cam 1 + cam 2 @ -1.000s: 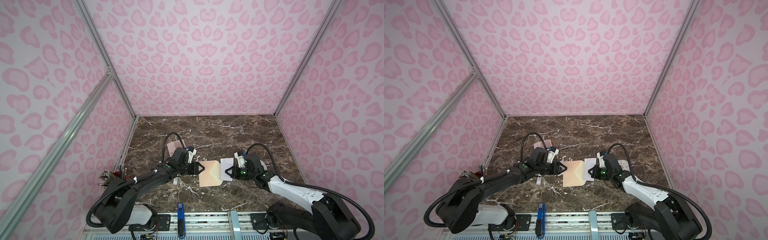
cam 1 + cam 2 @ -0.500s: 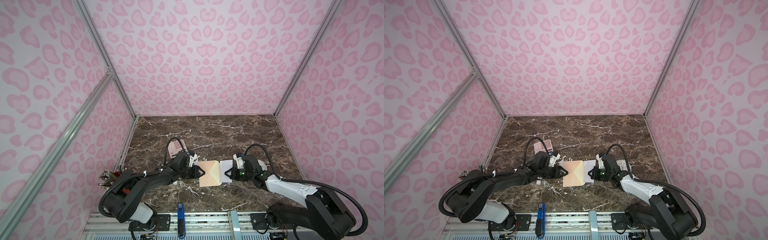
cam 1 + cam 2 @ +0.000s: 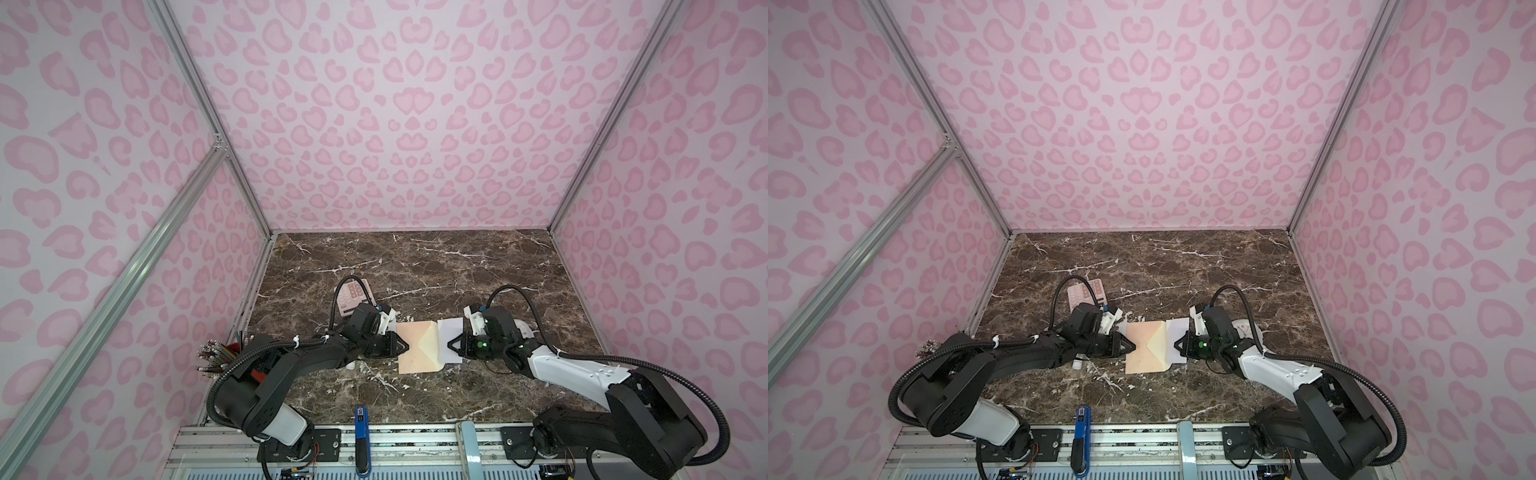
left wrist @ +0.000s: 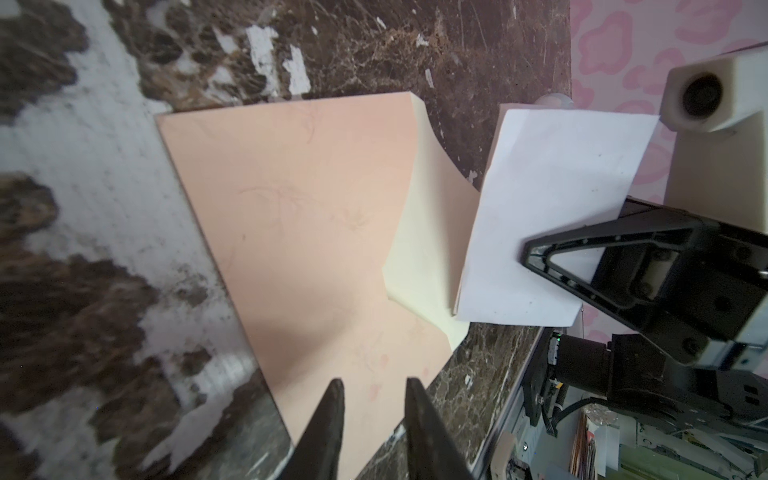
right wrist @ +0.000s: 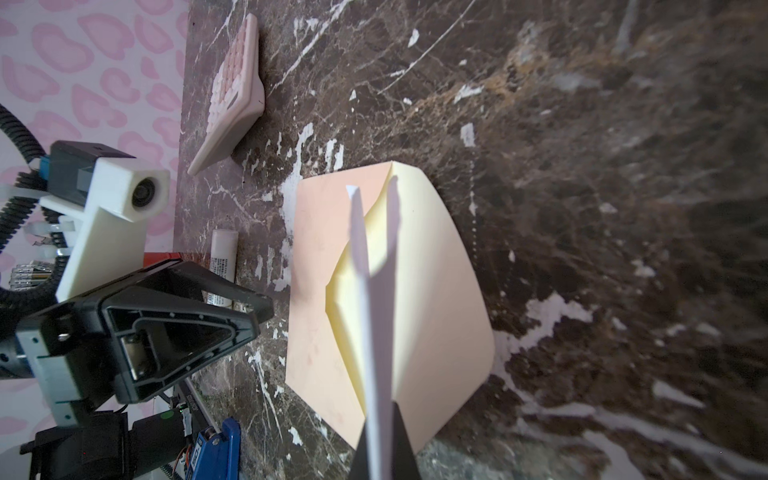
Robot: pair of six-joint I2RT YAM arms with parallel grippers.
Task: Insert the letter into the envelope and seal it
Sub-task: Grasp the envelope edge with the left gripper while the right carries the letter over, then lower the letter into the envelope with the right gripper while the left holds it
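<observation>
Right gripper (image 3: pixel 449 346) clamped on letter (image 3: pixel 449 330); sheet tilted up off marble table (image 3: pixel 415 270), seen edge-on in right wrist view. Envelope (image 3: pixel 415 351) flat on table, just left of letter, cream flap (image 5: pixel 428 291) open toward right arm. Envelope's long axis runs front-to-back, so mouth faces letter's leading edge, which sits over flap (not in pocket yet, my read). Left gripper (image 4: pixel 374 382) at envelope's closed side, jaws apart by narrow gap, pinching nothing visible. Insertion goes leftward; right arm nearer.
</observation>
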